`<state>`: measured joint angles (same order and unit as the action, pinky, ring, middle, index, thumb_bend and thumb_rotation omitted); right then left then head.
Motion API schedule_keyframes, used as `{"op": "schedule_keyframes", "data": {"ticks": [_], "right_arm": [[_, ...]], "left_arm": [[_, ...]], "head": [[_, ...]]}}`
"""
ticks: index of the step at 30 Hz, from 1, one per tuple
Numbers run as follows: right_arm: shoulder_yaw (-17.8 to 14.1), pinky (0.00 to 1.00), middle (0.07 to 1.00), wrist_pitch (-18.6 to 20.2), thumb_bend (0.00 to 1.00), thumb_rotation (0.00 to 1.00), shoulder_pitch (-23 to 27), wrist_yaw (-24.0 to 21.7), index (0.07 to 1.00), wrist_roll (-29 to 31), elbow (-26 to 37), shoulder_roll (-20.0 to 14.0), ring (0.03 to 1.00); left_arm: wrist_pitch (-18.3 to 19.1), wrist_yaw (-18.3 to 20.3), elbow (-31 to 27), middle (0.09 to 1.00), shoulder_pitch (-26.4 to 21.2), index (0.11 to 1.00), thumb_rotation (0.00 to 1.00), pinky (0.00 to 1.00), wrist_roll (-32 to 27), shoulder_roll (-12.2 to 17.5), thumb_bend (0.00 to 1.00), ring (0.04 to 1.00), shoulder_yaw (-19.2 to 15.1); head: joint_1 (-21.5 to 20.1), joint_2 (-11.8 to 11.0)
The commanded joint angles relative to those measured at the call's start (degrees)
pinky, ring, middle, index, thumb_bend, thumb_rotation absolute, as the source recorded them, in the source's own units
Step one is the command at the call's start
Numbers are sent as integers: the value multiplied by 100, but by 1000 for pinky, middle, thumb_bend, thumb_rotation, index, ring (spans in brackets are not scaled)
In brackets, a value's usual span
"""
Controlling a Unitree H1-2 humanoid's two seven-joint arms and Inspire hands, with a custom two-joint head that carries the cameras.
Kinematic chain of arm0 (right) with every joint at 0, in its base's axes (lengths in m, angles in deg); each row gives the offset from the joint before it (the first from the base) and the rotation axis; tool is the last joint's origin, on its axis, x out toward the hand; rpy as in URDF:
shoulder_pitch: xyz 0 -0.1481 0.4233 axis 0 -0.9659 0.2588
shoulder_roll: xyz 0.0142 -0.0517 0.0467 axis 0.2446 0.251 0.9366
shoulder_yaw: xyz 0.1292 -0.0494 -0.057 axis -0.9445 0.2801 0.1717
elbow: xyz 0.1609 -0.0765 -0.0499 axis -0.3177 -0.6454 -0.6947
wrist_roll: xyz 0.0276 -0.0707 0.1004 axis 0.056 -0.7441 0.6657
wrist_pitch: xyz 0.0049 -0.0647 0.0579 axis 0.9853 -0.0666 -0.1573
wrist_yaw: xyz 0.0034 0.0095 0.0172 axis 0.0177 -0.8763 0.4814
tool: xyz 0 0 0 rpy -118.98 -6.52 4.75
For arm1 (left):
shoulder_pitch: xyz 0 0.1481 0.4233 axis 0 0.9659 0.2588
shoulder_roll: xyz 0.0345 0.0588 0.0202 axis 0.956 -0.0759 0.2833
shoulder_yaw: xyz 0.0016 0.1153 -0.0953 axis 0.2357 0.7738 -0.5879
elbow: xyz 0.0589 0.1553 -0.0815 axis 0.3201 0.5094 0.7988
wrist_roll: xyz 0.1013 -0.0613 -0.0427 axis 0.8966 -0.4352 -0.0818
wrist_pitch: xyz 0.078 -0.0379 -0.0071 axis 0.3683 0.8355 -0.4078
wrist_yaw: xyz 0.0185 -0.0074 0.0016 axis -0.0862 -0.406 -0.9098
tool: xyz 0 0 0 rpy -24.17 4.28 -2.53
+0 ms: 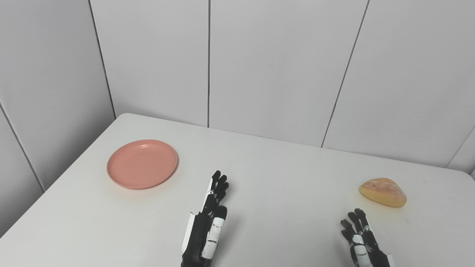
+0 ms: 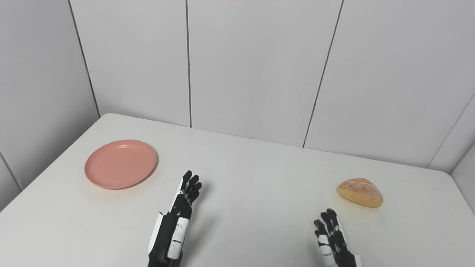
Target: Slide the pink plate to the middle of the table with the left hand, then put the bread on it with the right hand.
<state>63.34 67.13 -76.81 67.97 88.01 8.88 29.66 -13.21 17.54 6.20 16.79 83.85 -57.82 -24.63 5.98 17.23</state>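
**Pink plate and bread both lying apart from 2 empty hands**

Pink plate (image 1: pixel 142 164) is sitting flat on the white table (image 1: pixel 282 178), ahead of the left hand (image 1: pixel 207 226) and off to that hand's left, with a clear strip of bare tabletop between them. Nothing is lying on the plate, and it is resting toward the table's left side rather than its middle.

The left hand is reaching in from the bottom edge, turned on its side with its fingers (image 1: pixel 219 183) stretched forward and held close together, thumb lying alongside. It is gripping nothing and is casting a soft shadow on the table to its right. Whether it is touching the surface or hovering just over it is not something these views are showing.

The bread (image 2: pixel 360 192), a rounded golden loaf with a paler, mottled top, is lying on the table just ahead of the right hand (image 2: pixel 332 239) and slightly to that hand's right. A small gap is separating it from the fingertips. The right hand is entering at the bottom edge with its fingers pointing forward and a little spread, empty as well.

The 2 hands are well apart from each other, with bare table between them. Behind the table, grey wall panels (image 1: pixel 278 66) are standing upright.
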Motion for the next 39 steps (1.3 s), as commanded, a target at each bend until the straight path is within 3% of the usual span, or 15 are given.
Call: {"op": "schedule_keyframes", "data": {"ticks": [1, 4, 9, 12, 20, 26, 32, 39], "right_arm": [[-7, 941, 941, -127, 687, 762, -19, 6, 946, 21, -451, 57, 911], [-16, 935, 941, -140, 685, 760, -5, 12, 945, 17, -471, 67, 911], [-27, 926, 938, -121, 677, 762, -21, 5, 942, 22, -461, 56, 904], [-22, 931, 938, -80, 685, 757, -30, -8, 943, 37, -443, 61, 908], [0, 932, 938, -73, 680, 757, -30, 4, 943, 18, -444, 76, 905], [-9, 932, 941, -88, 671, 759, 5, -1, 942, 27, -501, 76, 906], [-6, 933, 941, -72, 673, 761, 30, 5, 943, 2, -512, 71, 906], [-2, 946, 948, -103, 653, 771, 43, -22, 947, 22, -529, 67, 913]], "left_arm": [[258, 78, 387, 951, -196, 974, 950, 956, -117, 37, 683, 928, -27], [398, 134, 235, 957, -295, 972, 935, 980, -303, 36, 707, 938, -38], [1163, 7, -365, 940, -742, 937, 924, 1000, -557, 33, 821, 935, -319], [1642, 7, -684, 927, -991, 930, 925, 1000, -575, 93, 818, 925, -436], [2600, 191, -1250, 912, -1696, 937, 921, 990, -739, 604, 813, 918, -706], [2771, 509, -1007, 847, -2231, 898, 899, 903, -1120, 1297, 890, 851, -1019], [2476, 682, -519, 827, -2565, 888, 912, 817, -1279, 1896, 925, 819, -1294], [2445, 806, -81, 841, -2946, 874, 903, 819, -1399, 2503, 957, 827, -1588]], "head": [[5, 4], [-1, -1], [30, 31], [54, 67], [75, 87], [118, 89], [166, 91], [203, 131]]}}
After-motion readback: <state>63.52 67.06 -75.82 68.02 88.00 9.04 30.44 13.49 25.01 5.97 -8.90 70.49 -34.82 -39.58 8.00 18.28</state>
